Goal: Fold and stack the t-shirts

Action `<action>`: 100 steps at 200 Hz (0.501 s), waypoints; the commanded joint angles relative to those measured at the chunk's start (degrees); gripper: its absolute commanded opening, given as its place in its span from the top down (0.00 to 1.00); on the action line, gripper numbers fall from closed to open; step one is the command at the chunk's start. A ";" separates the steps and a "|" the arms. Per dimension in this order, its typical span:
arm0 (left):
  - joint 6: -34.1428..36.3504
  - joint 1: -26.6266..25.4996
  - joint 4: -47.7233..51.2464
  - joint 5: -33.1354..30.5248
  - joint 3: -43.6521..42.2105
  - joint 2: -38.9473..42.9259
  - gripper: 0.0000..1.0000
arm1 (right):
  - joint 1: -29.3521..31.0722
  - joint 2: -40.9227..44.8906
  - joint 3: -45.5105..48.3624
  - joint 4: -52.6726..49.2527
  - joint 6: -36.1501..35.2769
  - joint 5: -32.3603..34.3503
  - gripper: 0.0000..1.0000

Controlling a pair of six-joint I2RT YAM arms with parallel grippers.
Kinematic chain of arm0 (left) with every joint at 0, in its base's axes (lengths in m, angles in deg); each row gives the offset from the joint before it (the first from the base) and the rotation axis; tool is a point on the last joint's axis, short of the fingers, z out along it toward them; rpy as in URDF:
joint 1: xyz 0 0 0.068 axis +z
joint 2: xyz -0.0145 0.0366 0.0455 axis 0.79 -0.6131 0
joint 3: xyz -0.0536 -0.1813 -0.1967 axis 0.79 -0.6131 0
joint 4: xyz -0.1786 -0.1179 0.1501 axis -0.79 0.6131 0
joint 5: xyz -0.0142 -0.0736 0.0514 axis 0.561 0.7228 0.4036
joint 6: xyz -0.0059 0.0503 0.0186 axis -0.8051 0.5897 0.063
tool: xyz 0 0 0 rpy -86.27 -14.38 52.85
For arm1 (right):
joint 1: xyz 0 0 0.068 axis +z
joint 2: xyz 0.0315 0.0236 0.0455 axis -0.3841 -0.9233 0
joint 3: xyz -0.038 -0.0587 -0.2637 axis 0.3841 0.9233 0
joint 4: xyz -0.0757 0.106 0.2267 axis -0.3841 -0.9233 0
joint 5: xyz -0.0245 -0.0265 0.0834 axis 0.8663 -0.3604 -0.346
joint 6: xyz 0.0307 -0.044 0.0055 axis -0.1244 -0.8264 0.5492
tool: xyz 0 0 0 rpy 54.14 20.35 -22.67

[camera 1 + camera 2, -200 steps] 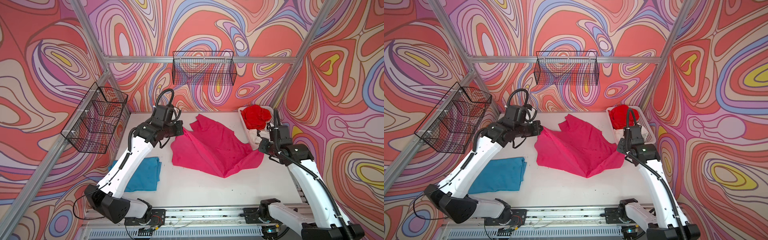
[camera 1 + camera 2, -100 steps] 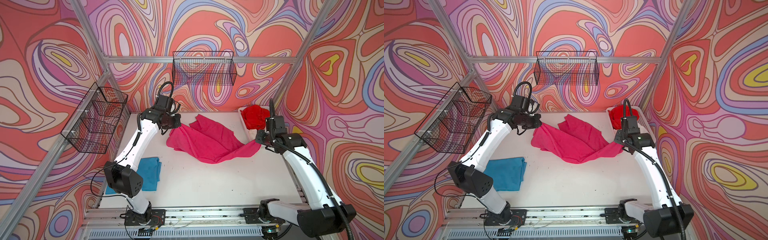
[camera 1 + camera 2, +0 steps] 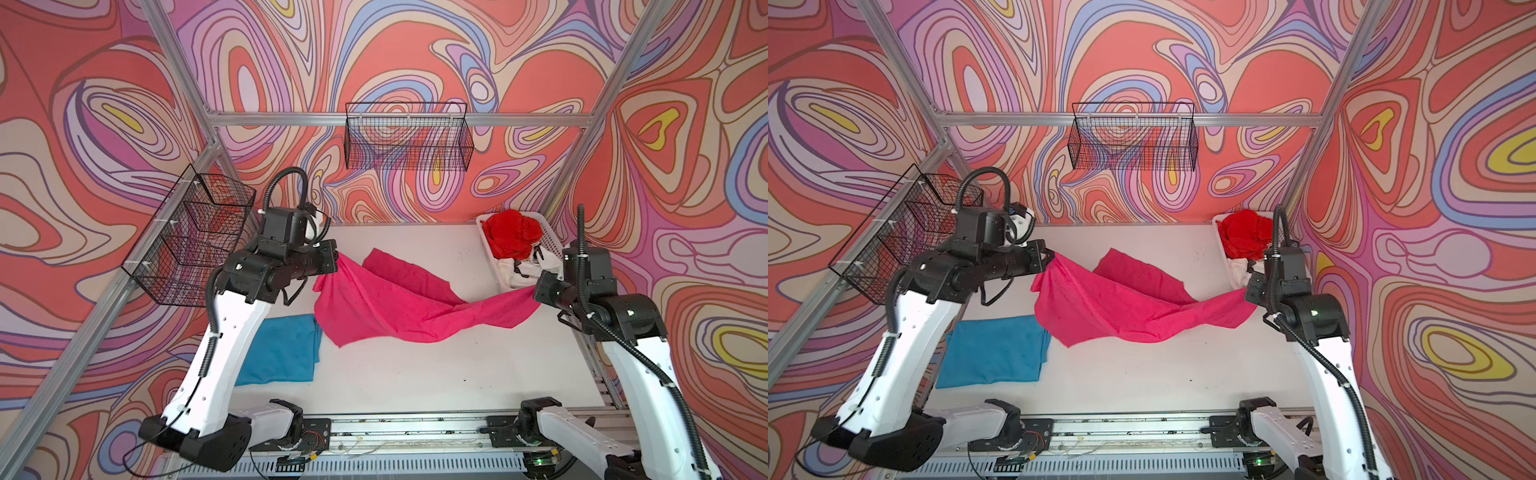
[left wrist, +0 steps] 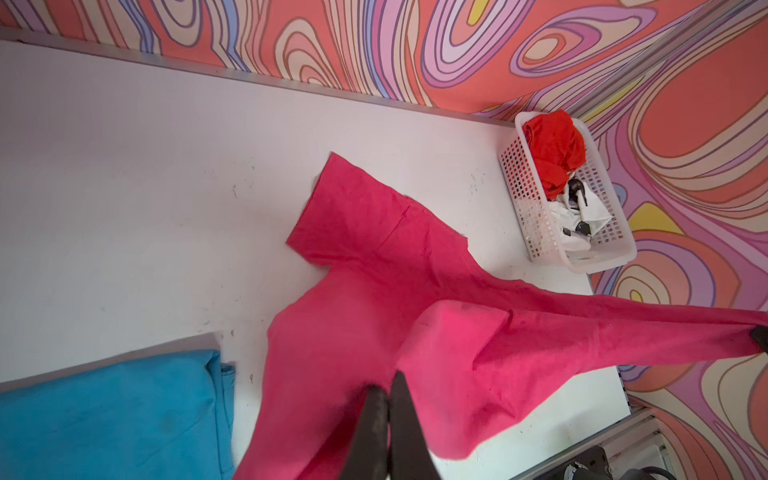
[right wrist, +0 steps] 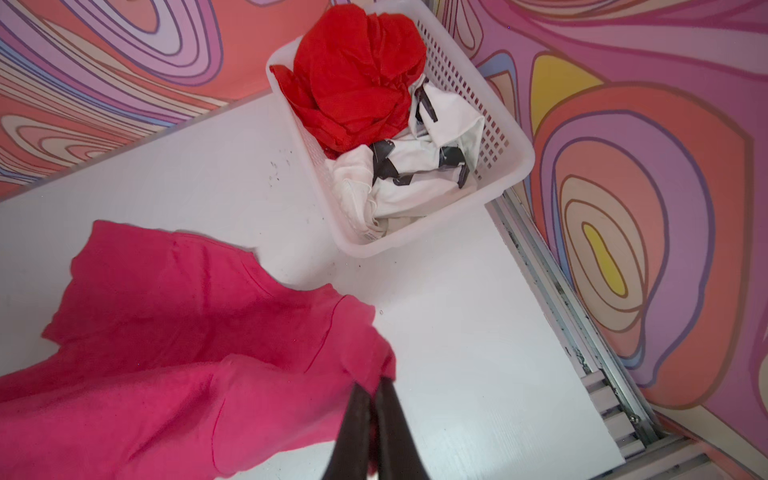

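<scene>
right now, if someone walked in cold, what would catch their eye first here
The magenta-pink t-shirt is the eye-catcher: it sags across the middle of the table, pinched at one end by the left hand and at the other by the right hand. A teal-blue t-shirt lies folded flat at the front left, and a bright red t-shirt is bunched in the white basket in the back right corner.

Left arm [image 3: 232,332]: I have it bent high, forearm level, left gripper [image 3: 333,258] pinched tight on the magenta-pink t-shirt [image 3: 386,307]. Right arm [image 3: 648,374]: upright, wrist turned inward, right gripper [image 3: 537,286] pinched on the same shirt's opposite end.
</scene>
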 commanded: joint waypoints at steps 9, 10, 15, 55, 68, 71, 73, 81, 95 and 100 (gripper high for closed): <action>2.93 0.11 -7.45 1.99 3.27 -15.06 1.00 | -0.32 -3.45 5.53 7.03 -0.73 0.57 1.00; 3.08 0.09 -7.54 2.00 3.43 -15.59 1.00 | -0.31 -3.58 5.67 7.26 -0.72 0.57 1.00; 3.53 0.16 -7.77 1.99 4.16 -18.15 1.00 | -0.32 -3.74 6.89 8.37 -0.80 0.44 1.00; 4.59 0.46 -8.96 -1.52 3.92 -28.68 0.62 | -0.26 -4.50 13.80 12.15 -0.97 -0.72 1.00; 2.63 0.25 -10.82 -2.23 -1.52 -25.35 0.40 | -0.32 -4.27 15.11 12.08 -0.92 -1.30 1.00; 1.96 0.19 -11.17 -2.66 -2.91 -24.16 0.36 | -0.31 -4.19 15.44 12.01 -0.83 -1.45 1.00; 1.50 0.16 -11.56 -2.97 -4.28 -23.37 0.33 | -0.29 -4.11 15.63 11.99 -0.74 -1.53 1.00; -0.30 -0.33 -12.63 -3.93 -9.54 -19.62 0.24 | -0.33 -3.86 16.54 11.90 -0.58 -2.03 1.00; -4.35 -1.83 -12.44 -5.64 -18.77 -11.77 0.17 | -0.30 -3.34 18.19 11.98 -0.27 -3.18 1.00; -6.04 -2.67 -12.07 -6.16 -22.09 -9.12 0.17 | -0.30 -3.22 18.76 12.06 0.02 -3.58 1.00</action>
